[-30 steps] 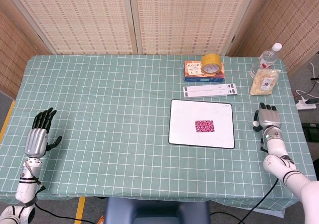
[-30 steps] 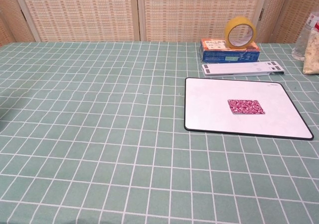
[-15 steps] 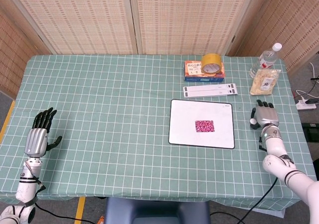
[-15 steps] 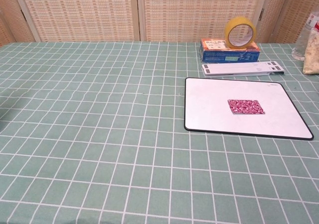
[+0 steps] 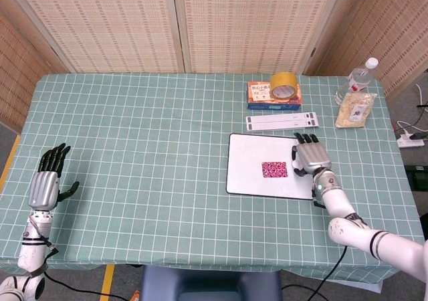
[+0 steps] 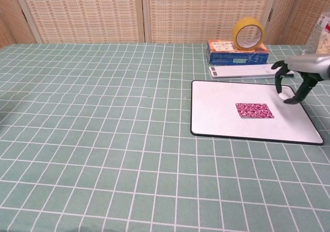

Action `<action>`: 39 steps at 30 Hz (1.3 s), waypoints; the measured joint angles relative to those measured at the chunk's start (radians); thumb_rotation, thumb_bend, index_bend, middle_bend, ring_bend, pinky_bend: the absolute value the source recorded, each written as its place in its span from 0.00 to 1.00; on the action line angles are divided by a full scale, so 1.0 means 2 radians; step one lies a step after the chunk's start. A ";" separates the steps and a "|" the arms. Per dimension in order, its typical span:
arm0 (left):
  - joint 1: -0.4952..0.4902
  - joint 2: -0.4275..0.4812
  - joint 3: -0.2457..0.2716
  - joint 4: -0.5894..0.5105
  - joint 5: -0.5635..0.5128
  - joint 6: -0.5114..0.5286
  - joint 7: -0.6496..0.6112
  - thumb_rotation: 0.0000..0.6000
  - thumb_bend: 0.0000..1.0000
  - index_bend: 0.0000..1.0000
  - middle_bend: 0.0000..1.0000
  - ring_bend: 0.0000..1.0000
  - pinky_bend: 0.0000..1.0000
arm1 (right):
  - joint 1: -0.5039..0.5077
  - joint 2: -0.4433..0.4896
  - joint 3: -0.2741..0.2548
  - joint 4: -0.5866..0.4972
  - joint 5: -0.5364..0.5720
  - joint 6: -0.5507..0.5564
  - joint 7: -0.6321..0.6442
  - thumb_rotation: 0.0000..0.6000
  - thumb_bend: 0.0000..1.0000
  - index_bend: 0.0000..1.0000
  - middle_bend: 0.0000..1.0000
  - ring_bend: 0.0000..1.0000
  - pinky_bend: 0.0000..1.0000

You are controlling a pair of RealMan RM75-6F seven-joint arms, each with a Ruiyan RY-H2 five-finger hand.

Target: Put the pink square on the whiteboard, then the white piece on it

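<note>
The pink square (image 5: 274,170) (image 6: 254,110) lies flat near the middle of the whiteboard (image 5: 251,152) (image 6: 219,113). Just beyond the board's far edge, the long white piece (image 5: 282,121) (image 6: 251,71) rests on the cloth. My right hand (image 5: 312,158) (image 6: 298,78) hovers over the right part of the board, just right of the pink square. Its fingers curve downward around a small white round object. At the table's left front edge my left hand (image 5: 45,180) stays with fingers apart and empty; the chest view does not show it.
A yellow tape roll (image 5: 283,85) (image 6: 248,34) stands on a blue and orange box (image 5: 262,99) (image 6: 229,56) behind the white piece. A water bottle (image 5: 358,79) and a clear bag of snacks (image 5: 354,110) sit at the far right corner.
My right hand has swung left from the cloth beside the board to above the board's right part, and now shows in the chest view. My left hand drifted slightly toward the left edge.
</note>
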 measured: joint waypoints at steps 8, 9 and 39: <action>0.001 0.003 0.001 -0.004 0.002 0.001 -0.006 1.00 0.23 0.00 0.00 0.00 0.00 | 0.032 -0.033 -0.013 0.007 0.058 0.011 -0.042 1.00 0.33 0.53 0.00 0.00 0.00; 0.001 0.003 0.001 -0.005 0.002 0.002 -0.006 1.00 0.23 0.00 0.00 0.00 0.00 | 0.035 -0.038 -0.015 0.011 0.063 0.011 -0.044 1.00 0.33 0.53 0.00 0.00 0.00; 0.001 0.005 -0.001 -0.004 0.000 0.000 -0.013 1.00 0.23 0.00 0.00 0.00 0.00 | 0.058 -0.051 -0.026 0.012 0.077 0.017 -0.037 1.00 0.19 0.33 0.00 0.00 0.00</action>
